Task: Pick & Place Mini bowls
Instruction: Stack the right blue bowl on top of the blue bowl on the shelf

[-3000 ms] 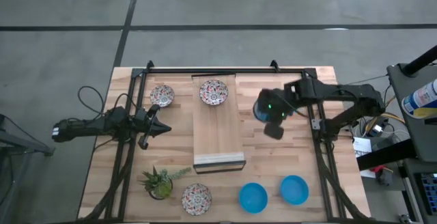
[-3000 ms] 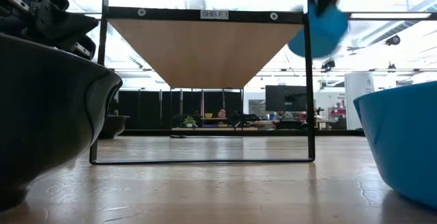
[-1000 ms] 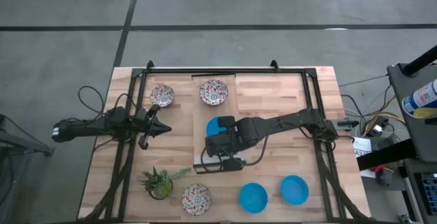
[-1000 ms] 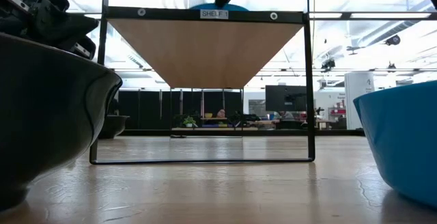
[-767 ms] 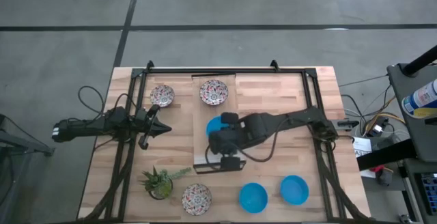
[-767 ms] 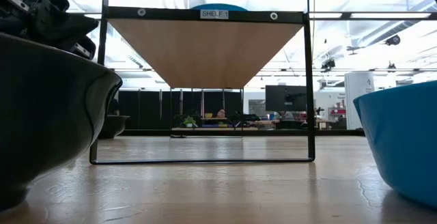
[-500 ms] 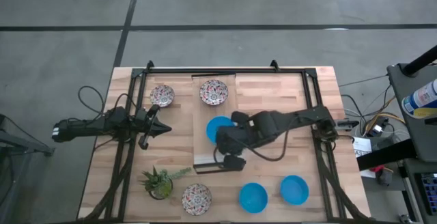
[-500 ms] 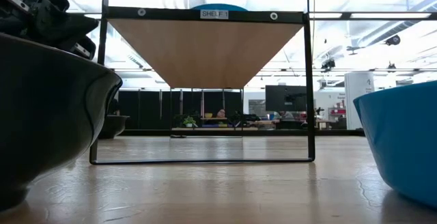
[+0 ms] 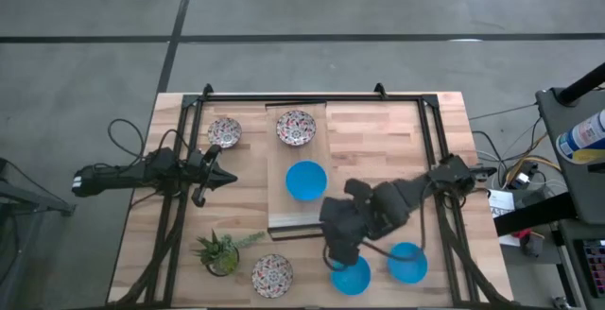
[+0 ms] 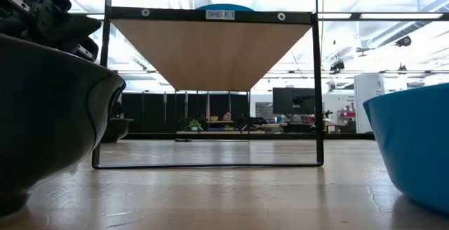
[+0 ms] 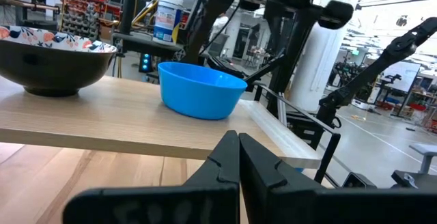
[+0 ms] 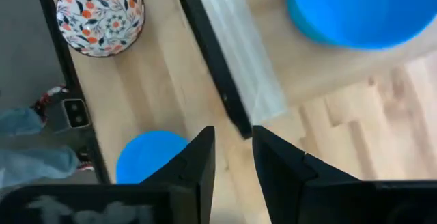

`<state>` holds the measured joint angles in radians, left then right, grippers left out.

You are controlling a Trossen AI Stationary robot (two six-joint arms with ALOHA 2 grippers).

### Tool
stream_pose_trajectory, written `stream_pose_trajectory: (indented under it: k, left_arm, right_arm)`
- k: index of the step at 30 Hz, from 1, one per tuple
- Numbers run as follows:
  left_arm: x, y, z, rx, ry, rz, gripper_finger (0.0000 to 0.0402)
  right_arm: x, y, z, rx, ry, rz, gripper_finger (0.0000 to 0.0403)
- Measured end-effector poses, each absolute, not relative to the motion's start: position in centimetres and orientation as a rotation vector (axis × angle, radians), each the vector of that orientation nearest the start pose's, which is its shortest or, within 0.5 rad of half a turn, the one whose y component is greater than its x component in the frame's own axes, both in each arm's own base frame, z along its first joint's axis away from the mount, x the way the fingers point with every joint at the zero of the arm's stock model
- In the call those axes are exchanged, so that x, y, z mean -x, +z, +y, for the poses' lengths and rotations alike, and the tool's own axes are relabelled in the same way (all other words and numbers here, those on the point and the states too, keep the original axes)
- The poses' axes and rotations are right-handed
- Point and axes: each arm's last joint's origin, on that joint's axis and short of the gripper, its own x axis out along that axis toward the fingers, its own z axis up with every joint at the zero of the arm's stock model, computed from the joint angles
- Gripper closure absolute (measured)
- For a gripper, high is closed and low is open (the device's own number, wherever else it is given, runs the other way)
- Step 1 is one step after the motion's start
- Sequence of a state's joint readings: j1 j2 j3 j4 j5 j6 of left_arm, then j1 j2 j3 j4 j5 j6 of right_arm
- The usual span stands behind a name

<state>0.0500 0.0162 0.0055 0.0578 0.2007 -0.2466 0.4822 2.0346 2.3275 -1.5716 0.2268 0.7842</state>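
Observation:
A blue mini bowl (image 9: pixel 305 180) (image 11: pixel 201 87) rests on its base on the raised wooden shelf board (image 9: pixel 301 214); its top edge shows in the low view (image 10: pixel 228 8). A floral mini bowl (image 9: pixel 296 128) (image 11: pixel 54 57) stands at the board's far end, and another (image 9: pixel 224 131) stands left of it. Near the front edge are one floral bowl (image 9: pixel 272 273) (image 12: pixel 100 5) and two blue bowls (image 9: pixel 351 275) (image 9: pixel 407 263). My right gripper (image 9: pixel 337 253) (image 12: pixel 232 162) hovers open over the table beside the left blue bowl (image 12: pixel 147 157), with nothing between its fingers. My left gripper (image 9: pixel 213 176) (image 11: pixel 237 149) waits shut, left of the shelf.
A black metal frame (image 9: pixel 194 111) runs around the work area and the shelf (image 10: pixel 210 48) stands on its own thin black legs. A small green potted plant (image 9: pixel 222 250) stands at the near left. In the low view, a blue bowl (image 10: pixel 414 146) and a dark bowl (image 10: pixel 49 118) stand close by.
My right gripper has drawn away from the blue bowl on the shelf board, toward the table's near edge and slightly right, ending over the near blue bowls. That bowl stays on the board and now shows in full.

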Motion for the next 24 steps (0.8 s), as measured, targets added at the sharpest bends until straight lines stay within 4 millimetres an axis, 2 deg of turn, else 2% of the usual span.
stream_pose_trajectory:
  k: [5,9,13,17,24]
  left_arm:
    - [-9.8,17.0,-0.1,0.240,-0.156,-0.028,0.0401]
    - [-9.8,17.0,-0.1,0.240,-0.156,-0.028,0.0401]
    - [-9.8,17.0,-0.1,0.240,-0.156,-0.028,0.0401]
    - [-9.8,17.0,-0.1,0.240,-0.155,-0.028,0.0401]
    - [-9.8,17.0,-0.1,0.240,-0.156,-0.027,0.0401]
  right_arm:
    - [-33.1,36.2,19.3,-0.324,-0.326,1.227,0.0292]
    - [-31.2,34.9,20.7,-0.378,-0.382,1.284,0.0273]
    - [-28.6,33.7,21.5,-0.412,-0.469,1.321,0.0250]
    - [-25.4,33.0,21.3,-0.511,-0.601,1.316,0.0232]
    - [-20.0,30.6,21.1,-0.665,-0.763,1.269,0.0223]
